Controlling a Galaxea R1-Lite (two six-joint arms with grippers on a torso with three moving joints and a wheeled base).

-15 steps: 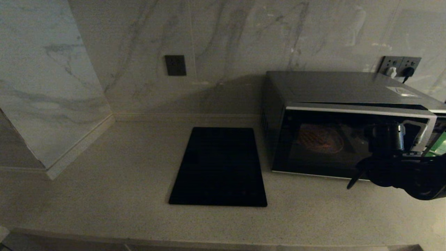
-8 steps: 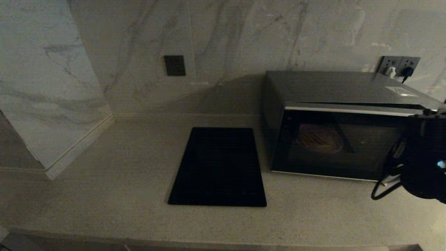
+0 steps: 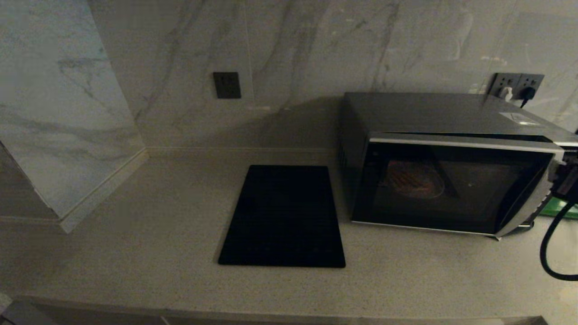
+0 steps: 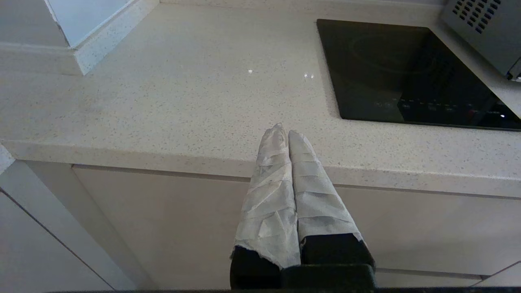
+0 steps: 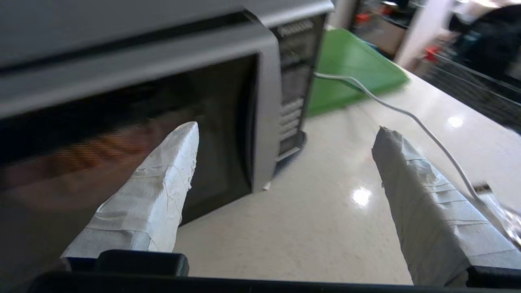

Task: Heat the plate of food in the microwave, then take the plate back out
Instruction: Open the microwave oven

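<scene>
The microwave (image 3: 451, 117) stands at the right of the counter with its dark glass door closed. Through the glass the plate of food (image 3: 414, 180) shows dimly, with orange sticks on it. My right gripper (image 5: 285, 127) is open, its taped fingers spread wide with nothing between them. It hovers in front of the microwave (image 5: 264, 101), near the button panel, and the plate of food (image 5: 93, 146) is a blur behind the door. In the head view only a bit of the right arm (image 3: 566, 180) shows at the right edge. My left gripper (image 4: 285, 130) is shut and held still in front of the counter.
A flat black cooktop (image 3: 284, 216) lies left of the microwave. A green board (image 5: 350, 69) and a white cable (image 5: 407, 114) lie on the counter to the microwave's right. Wall sockets (image 3: 517, 85) sit behind it. A marble column (image 3: 58, 113) juts out at far left.
My right arm has drawn away to the right from in front of the microwave door and is now almost out of the head view. The door stays closed.
</scene>
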